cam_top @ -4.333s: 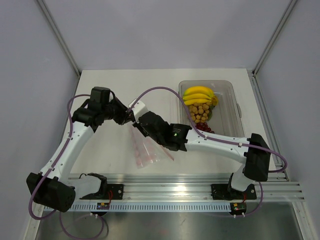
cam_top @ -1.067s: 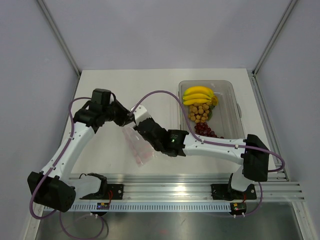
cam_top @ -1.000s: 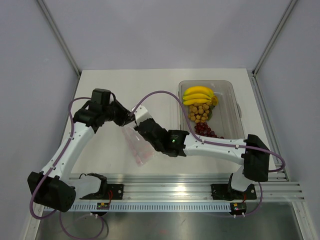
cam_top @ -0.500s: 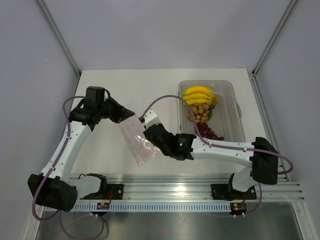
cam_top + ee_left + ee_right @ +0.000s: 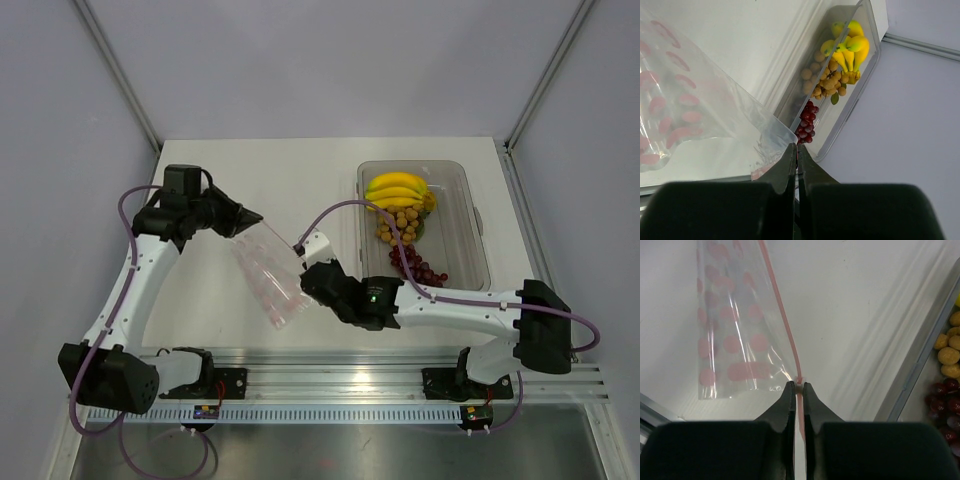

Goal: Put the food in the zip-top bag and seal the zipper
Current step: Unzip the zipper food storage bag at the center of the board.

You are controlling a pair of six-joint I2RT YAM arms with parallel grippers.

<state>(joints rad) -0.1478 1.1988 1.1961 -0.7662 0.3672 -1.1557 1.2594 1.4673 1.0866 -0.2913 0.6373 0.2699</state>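
A thin clear plastic zip-top bag [image 5: 268,278] printed with pink-red dots is seen from overhead, stretched left of centre. The left gripper [image 5: 248,217] is at its upper end and the right gripper [image 5: 300,263] at its right-hand edge. At the upper right of the white table [image 5: 300,170], a rigid clear rectangular tray [image 5: 472,215] holds three things: a bunch of yellow bananas [image 5: 397,188], a cluster of small tan-orange round fruits [image 5: 400,226] and a bunch of dark red grapes [image 5: 418,266]. None of the food is in the bag.

The grips are shown closest in the wrist views. In the left wrist view, the black fingers are pressed together on a corner of the clear film at lower centre. In the right wrist view, the fingers are pinched on the narrow pink-red zipper strip [image 5: 784,322]. The strip runs from the top of the frame down between the tips, and the dotted bag is spread to its left.

Compared with four seconds earlier, the grippers are farther apart. The left one is shifted toward the upper left and the right one is lower. The bag is drawn out longer between them. The fruit is unmoved in the tray.
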